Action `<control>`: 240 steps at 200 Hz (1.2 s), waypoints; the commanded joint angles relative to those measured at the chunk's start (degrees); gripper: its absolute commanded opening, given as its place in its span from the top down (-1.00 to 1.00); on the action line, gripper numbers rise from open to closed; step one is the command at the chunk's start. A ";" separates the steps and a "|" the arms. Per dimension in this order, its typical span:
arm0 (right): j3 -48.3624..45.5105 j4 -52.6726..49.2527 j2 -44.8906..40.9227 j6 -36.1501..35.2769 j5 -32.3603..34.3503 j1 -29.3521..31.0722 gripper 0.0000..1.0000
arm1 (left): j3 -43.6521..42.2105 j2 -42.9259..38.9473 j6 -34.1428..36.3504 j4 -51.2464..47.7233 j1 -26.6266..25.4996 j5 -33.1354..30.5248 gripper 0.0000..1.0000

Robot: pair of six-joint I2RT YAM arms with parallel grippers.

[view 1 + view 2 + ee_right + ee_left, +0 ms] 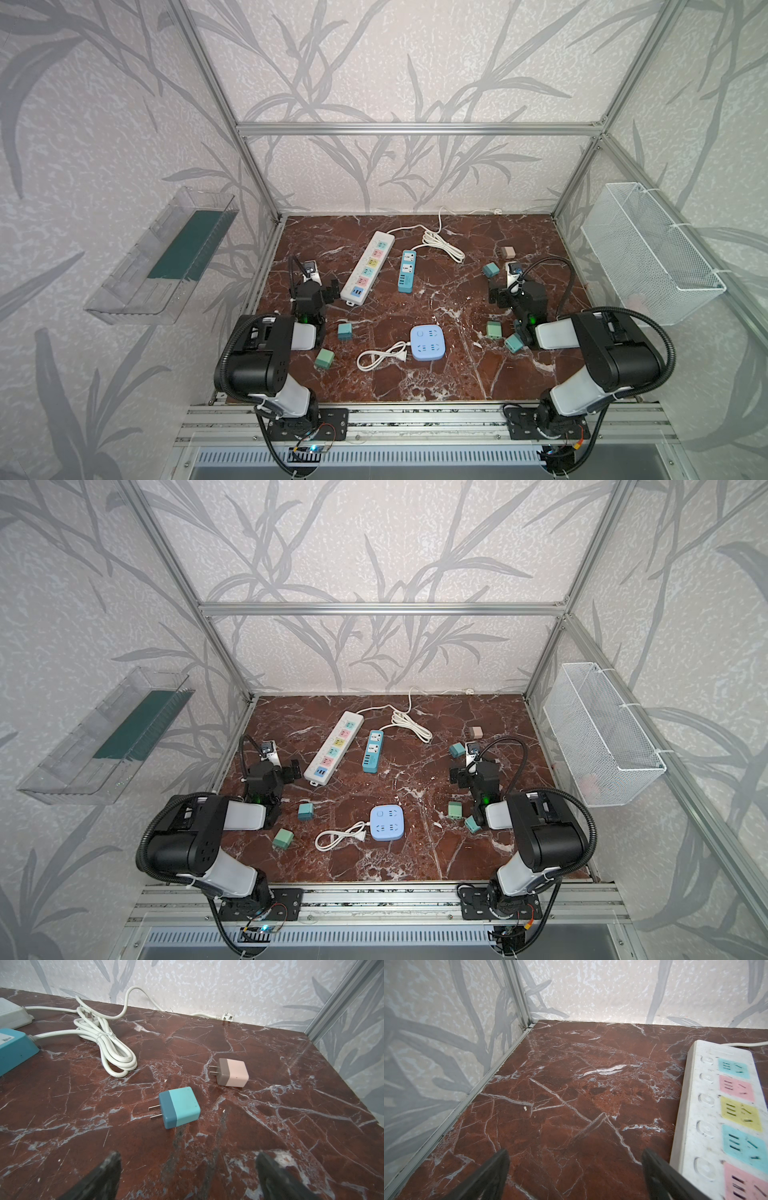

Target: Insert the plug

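Now the brown table [415,374] holds it all. The long white strip [368,266] lies flat, holes up, ready for a plug. The left gripper [575,1155] and right gripper [187,1159] are spread wide, holding nothing. The blue plug [179,1107] lies on its side near the right gripper, so grabbing looks easy.

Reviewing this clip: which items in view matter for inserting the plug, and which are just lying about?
For the job: teal plug, pink plug, white power strip, blue power strip, square socket block.
Just lying about: wire basket and clear tray, hung at the sides.
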 commanded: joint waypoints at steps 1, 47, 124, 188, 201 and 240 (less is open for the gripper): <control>0.91 0.49 -0.94 -0.37 -0.32 0.16 -0.98 | 0.63 0.32 -0.06 0.52 0.15 0.50 -0.98; 0.91 0.42 -0.99 -0.39 -0.33 0.20 -0.98 | 0.63 0.28 -0.06 0.52 0.17 0.50 -0.98; 0.39 1.56 -0.88 -1.35 1.17 1.27 -0.98 | 0.63 0.29 -0.06 0.52 0.17 0.51 -0.98; 0.43 1.49 -0.90 -1.19 1.17 1.17 -0.98 | 0.64 0.28 -0.06 0.52 0.21 0.51 -0.98; 0.51 1.32 -0.89 -1.09 1.10 1.13 -0.98 | 0.72 0.29 -0.04 0.50 0.22 0.64 -0.98; 0.98 0.07 -1.53 -0.04 0.10 -0.08 -0.98 | 0.80 0.31 -0.41 0.26 0.44 0.82 -0.98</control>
